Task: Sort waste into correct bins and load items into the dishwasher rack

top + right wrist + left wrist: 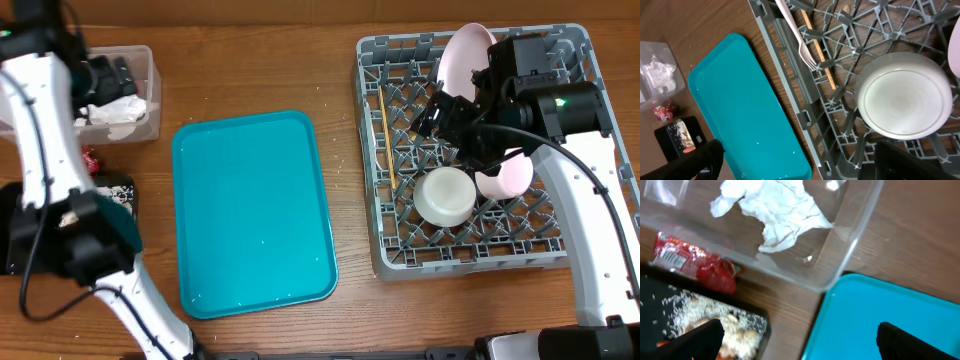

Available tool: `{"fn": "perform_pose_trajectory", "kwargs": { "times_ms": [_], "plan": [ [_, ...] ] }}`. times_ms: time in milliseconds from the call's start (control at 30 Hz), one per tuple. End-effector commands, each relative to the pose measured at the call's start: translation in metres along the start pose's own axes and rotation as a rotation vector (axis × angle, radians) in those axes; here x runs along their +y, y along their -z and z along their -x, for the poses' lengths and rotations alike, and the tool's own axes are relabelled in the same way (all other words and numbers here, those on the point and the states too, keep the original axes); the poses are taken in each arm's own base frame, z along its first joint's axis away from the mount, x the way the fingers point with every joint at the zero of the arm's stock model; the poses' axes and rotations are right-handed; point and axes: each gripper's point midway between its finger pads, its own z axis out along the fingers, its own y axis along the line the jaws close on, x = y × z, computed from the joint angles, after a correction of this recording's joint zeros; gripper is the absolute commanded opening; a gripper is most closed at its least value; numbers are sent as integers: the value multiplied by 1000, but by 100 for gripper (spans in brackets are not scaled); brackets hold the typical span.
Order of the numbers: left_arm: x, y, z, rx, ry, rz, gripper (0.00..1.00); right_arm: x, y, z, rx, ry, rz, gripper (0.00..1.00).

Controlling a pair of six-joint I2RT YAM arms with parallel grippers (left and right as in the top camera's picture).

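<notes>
Noting the red snack wrapper (695,266) on bare table, lying between the clear tub (855,240) and the black tray (655,287), outside both. Its long axis runs roughly along the tub's near wall. My left gripper (800,332) hangs above it, jaws spread wide and empty, with the wrapper off toward the left finger. The right gripper (800,155), equally spread, is over the dishwasher rack (805,119), well apart. I judge this pick belongs to the left arm.
</notes>
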Motion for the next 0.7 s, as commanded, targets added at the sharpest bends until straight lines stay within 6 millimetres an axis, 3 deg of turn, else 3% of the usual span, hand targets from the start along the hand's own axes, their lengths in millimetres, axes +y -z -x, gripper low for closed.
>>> {"fn": "perform_pose_trajectory", "kwargs": {
  "times_ms": [0,133,333,433,500,533,600,667],
  "plan": [
    [-10,50,0,-58,65,-178,100,7,7,2,-18,11,22,100],
    [-10,56,-19,17,80,-238,100,7,7,2,-18,11,22,100],
    [-19,51,-53,167,79,-234,100,7,7,2,-18,11,22,100],
    [-35,47,-66,209,-14,-236,84,7,7,2,-18,11,22,100],
    [-44,44,-71,223,-51,-213,81,7,7,2,-18,11,22,100],
    [-48,42,-75,233,-68,-202,83,7,7,2,-18,11,22,100],
    [-55,35,-83,258,-109,-160,98,7,7,2,-18,11,22,100],
    [-58,27,-92,286,-142,-119,100,7,7,2,-18,11,22,100]
  ]
}}
